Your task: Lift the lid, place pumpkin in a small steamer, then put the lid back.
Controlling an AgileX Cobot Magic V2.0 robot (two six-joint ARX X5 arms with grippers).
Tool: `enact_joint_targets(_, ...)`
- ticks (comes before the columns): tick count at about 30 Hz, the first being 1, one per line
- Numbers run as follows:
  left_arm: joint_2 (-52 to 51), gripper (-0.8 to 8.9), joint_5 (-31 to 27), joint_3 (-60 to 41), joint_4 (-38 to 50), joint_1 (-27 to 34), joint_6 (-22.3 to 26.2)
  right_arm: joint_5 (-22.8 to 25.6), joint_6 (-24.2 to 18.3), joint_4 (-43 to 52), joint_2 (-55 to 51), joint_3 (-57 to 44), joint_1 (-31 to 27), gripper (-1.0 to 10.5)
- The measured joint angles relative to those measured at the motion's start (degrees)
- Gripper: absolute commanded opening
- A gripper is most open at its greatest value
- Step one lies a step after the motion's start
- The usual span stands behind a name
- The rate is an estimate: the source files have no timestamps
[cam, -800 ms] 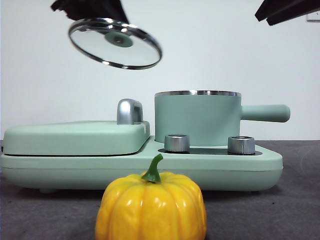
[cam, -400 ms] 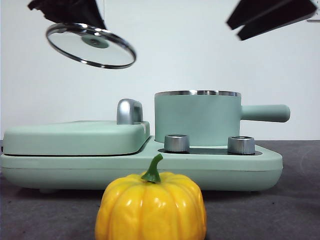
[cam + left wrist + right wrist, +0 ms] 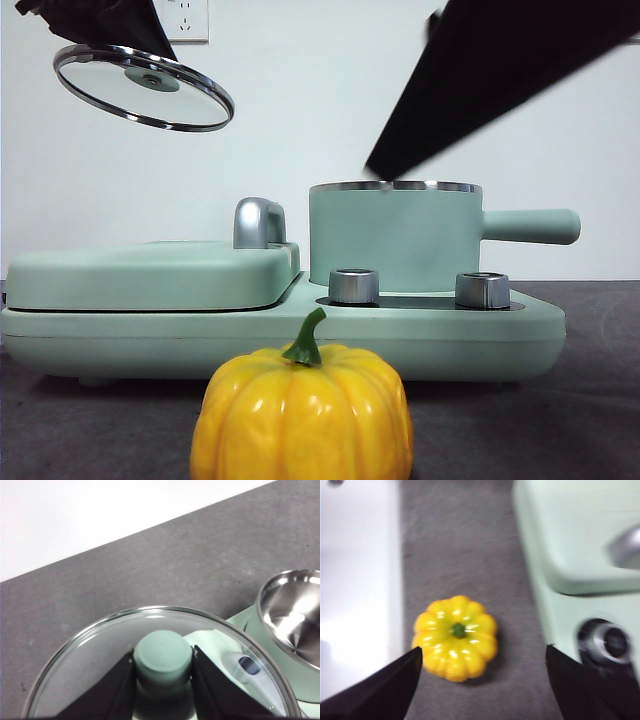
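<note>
Appliance base (image 3: 280,340) sat on grey worktop (image 3: 590,420), flat cover (image 3: 150,275) with chrome handle (image 3: 258,222) beside small steamer (image 3: 395,245). Steamer open, upright, long side handle (image 3: 530,226) lying level, pointing away from cover. Two silver knobs (image 3: 354,286) in front. Left claw (image 3: 163,667) clenched on lid (image 3: 143,87) knob, lid tilted, high above cover. Pumpkin (image 3: 302,410) on worktop before base, stem up. Right claw (image 3: 482,680) spread wide above pumpkin, dark arm crossing steamer rim.
</note>
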Motion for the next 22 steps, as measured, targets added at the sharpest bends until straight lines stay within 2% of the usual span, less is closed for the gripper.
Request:
enact_joint_targets(9, 0.0, 0.1, 0.0, 0.0, 4.3, 1.3, 0.0, 0.0, -1.9, 4.2, 9.6, 0.0, 3.6, 4.7)
enact_joint_targets(22, 0.0, 0.1, 0.1, 0.0, 4.1, 1.3, 0.0, -0.1, -1.8, 6.2, 18.4, 0.0, 5.3, 4.6)
